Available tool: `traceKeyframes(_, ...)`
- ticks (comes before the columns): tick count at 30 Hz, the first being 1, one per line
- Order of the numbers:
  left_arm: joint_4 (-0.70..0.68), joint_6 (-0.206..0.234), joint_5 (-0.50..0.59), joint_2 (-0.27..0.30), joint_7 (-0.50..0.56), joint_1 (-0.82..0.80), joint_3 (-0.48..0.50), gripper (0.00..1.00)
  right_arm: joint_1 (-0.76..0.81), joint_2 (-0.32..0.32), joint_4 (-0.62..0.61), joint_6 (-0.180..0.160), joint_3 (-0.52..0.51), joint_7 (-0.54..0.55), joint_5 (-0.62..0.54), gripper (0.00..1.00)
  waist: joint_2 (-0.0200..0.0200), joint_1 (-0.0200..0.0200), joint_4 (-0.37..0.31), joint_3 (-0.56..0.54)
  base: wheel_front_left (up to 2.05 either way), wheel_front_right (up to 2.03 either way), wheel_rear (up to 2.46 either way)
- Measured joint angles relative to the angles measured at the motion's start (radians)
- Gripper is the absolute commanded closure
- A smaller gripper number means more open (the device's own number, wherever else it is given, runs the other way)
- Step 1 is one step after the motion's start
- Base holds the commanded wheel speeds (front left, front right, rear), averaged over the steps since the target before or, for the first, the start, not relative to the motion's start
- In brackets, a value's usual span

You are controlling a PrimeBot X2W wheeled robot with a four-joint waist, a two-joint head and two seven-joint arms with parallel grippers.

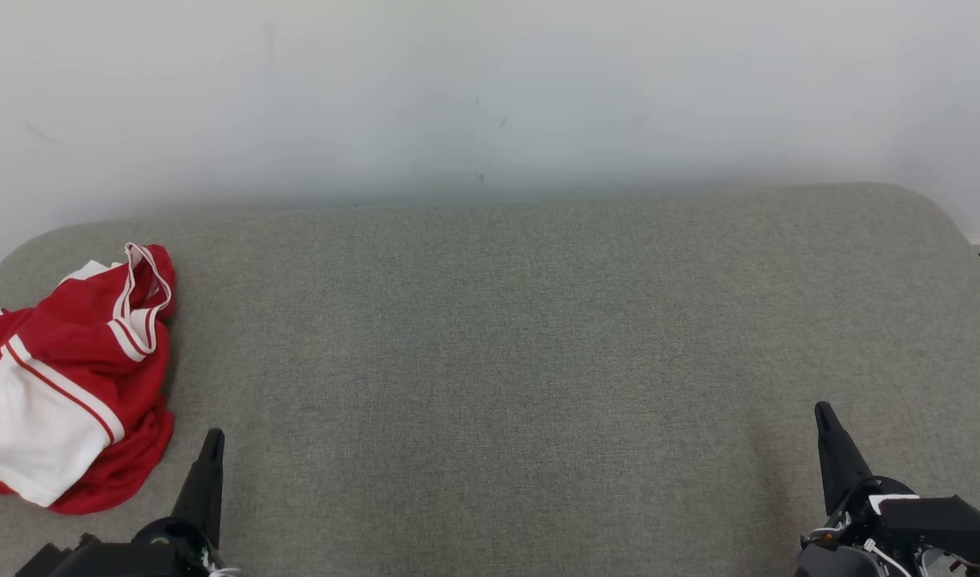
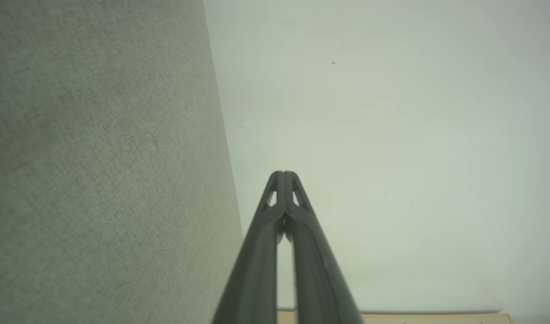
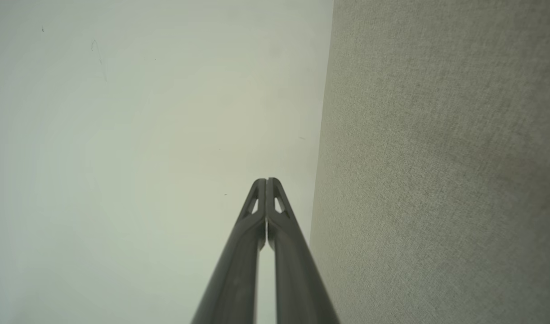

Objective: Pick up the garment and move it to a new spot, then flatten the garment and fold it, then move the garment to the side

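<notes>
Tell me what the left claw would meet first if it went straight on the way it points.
Probably the pale wall: the shut left claw aims at it, with the grey cushion alongside. The red and white garment lies off to its left, out of that line. Depth is unclear.

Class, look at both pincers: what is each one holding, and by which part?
Nothing is held. The left pincer and right pincer are shut and empty; the garment lies apart.
</notes>
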Motion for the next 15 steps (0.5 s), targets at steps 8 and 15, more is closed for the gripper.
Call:
traceKeyframes(8,0.002,0.0,0.0,-0.001,0.0,0.0,0.0,0.0,0.0,0.0,0.002,0.0,0.0,0.0,0.0,0.0,0.0,0.0,0.0,0.0,0.0,0.0,0.0)
traceKeyframes(15,0.052,0.0,0.001,-0.011,-0.011,0.05,-0.013,0.0,0.05,0.004,0.055,0.0,0.012,-0.012,0.0,0.0,0.0,0.0,-0.001,-0.004,0.0,0.0,0.0)
